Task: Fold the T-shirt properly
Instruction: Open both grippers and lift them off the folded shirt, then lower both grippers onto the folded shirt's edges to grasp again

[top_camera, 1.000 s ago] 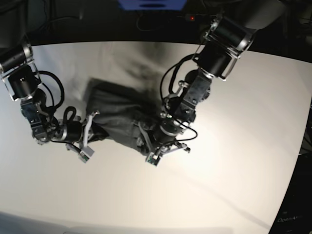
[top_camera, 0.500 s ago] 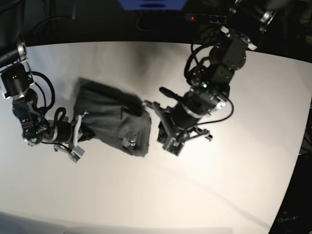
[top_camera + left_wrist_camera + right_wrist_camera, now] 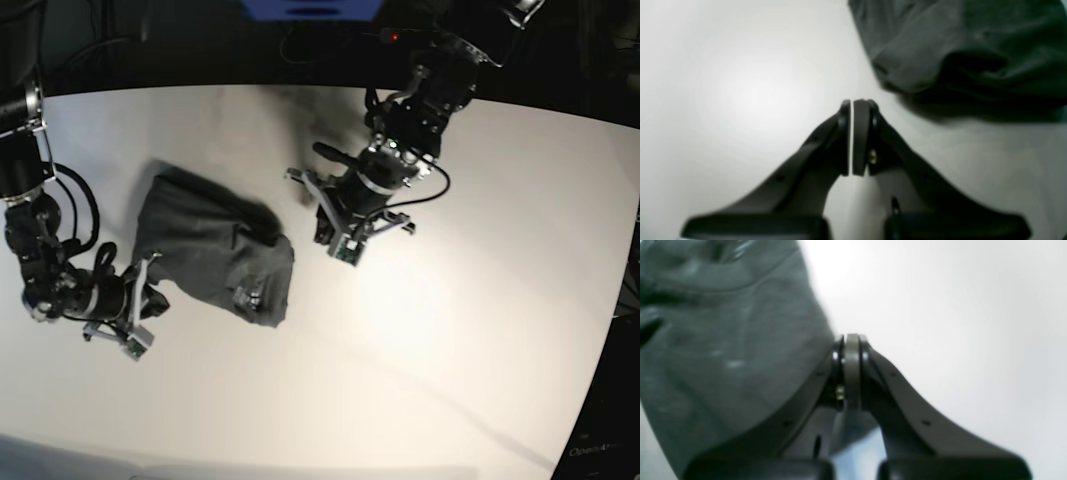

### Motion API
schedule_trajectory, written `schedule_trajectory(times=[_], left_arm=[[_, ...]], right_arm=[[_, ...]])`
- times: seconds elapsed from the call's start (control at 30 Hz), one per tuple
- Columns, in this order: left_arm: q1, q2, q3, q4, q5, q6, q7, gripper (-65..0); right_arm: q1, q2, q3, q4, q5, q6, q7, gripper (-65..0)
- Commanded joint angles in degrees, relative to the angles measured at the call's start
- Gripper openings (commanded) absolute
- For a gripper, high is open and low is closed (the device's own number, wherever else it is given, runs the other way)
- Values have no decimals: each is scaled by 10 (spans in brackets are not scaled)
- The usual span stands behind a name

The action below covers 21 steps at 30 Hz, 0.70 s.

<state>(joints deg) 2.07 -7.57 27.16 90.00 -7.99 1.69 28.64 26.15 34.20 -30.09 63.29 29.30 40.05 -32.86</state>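
Observation:
The dark grey T-shirt (image 3: 215, 250) lies in a wrinkled, folded bundle on the left half of the white table (image 3: 430, 340). My right gripper (image 3: 152, 265) sits at the bundle's left edge. In the right wrist view that gripper (image 3: 848, 338) is shut, with the T-shirt (image 3: 723, 356) running up to its tip and showing between the fingers lower down. My left gripper (image 3: 303, 180) hovers to the right of the bundle, apart from it. The left wrist view shows it (image 3: 851, 103) shut on nothing, with the T-shirt (image 3: 957, 43) ahead and to the right.
The table's far edge (image 3: 250, 88) meets a dark background, where a blue object (image 3: 310, 8) and cables sit. At the right the table edge (image 3: 612, 330) curves away. The left arm's body (image 3: 420, 110) reaches in from the back right.
The left gripper has pulled back and up to the right. The right arm has moved left, and the shirt has slid left with it.

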Motion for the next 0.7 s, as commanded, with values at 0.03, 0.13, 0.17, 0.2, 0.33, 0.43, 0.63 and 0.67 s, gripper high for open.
schedule_trajectory(times=[0.03,0.13,0.17,0.2,0.33,0.43,0.63,0.67], left_arm=[[-9,13,0,-18,-2,1,-38,-632],[-25,45,2,-55,-1,1,-48,-632],[-30,48,10,-65,-1,1,-50,-632],[-35,49,23,-75,-1,1,-50,-632],[-60,53,58,-109,-1,2,-51,-632],[-76,65,56,-128,-1,2,-51,-632],[-113,66,58,-181,-2,2,-62,-632],[-119,66,58,-191,-3,2,-71,-632]], right_arm=[[14,26,12,8,5,-1,3,-649],[8,43,12,8,5,-1,2,-649],[3,47,12,14,5,-1,2,-649],[-2,53,13,23,5,-1,2,-649],[-41,80,23,66,6,-1,2,-649],[-75,80,76,86,5,-1,-16,-649],[-124,80,166,154,5,-1,-47,-649],[-127,80,170,158,5,-1,-49,-649]])
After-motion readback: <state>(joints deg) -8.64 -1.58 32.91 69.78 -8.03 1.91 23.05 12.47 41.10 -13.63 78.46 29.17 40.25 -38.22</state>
